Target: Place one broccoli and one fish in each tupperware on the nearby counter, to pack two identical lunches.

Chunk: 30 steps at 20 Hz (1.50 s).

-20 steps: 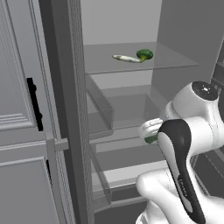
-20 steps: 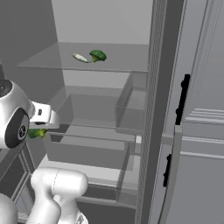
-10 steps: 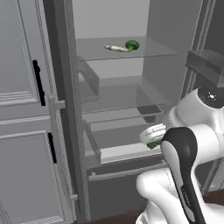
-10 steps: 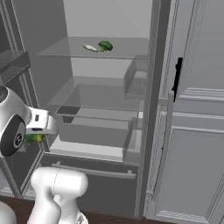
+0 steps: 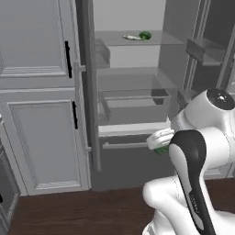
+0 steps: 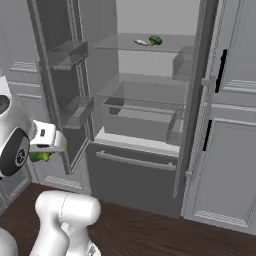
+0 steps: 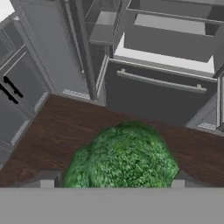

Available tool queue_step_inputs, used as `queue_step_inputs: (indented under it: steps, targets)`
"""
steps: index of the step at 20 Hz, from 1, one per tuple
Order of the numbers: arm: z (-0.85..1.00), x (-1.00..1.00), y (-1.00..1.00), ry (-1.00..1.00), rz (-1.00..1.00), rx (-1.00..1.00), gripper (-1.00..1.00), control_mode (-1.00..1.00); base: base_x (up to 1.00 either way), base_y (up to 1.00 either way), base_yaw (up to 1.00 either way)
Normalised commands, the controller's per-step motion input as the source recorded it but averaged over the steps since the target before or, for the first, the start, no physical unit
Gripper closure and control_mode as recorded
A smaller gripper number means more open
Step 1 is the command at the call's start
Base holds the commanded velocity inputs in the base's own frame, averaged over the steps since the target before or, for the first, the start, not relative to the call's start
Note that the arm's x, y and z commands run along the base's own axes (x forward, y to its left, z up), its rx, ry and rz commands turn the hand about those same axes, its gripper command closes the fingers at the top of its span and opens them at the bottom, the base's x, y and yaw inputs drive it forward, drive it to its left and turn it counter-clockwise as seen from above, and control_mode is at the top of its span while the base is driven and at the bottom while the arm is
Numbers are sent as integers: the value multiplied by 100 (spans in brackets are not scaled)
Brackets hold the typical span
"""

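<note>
The gripper (image 7: 112, 186) holds a broccoli (image 7: 122, 155) between wide-set jaws, low in front of the open fridge (image 6: 145, 105). If the base drives roughly toward the counter, the rounded head could slip loose onto the wooden floor (image 7: 65, 131); another broccoli (image 5: 145, 35) and a fish (image 5: 131, 37) wait on the fridge's top shelf (image 5: 137, 40).

A kitchen: open fridge (image 5: 133, 92) with glass shelves, grey panelled cabinets (image 5: 41, 114), wooden floor (image 6: 150, 235).

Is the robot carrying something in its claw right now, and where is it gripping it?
Yes: a broccoli. The gripper has it between its two fingers, one on each side of the bushy green head. No stalk is visible.
</note>
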Motion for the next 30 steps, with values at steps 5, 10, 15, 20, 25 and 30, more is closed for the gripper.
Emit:
queue_step_inputs:
  steps: [5, 10, 15, 20, 25, 30]
  targets:
    - [0, 0, 0, 0, 0, 0, 100, 100, -57, 92, 69]
    - [0, 0, 0, 0, 0, 0, 100, 100, 9, 76, 70]
    - [0, 0, 0, 0, 0, 0, 100, 100, 94, 10, 47]
    - [0, 0, 0, 0, 0, 0, 100, 100, 76, -2, 28]
    - [0, 0, 0, 0, 0, 0, 100, 100, 50, -13, 13]
    - [0, 0, 0, 0, 0, 0, 100, 100, 58, -11, 10]
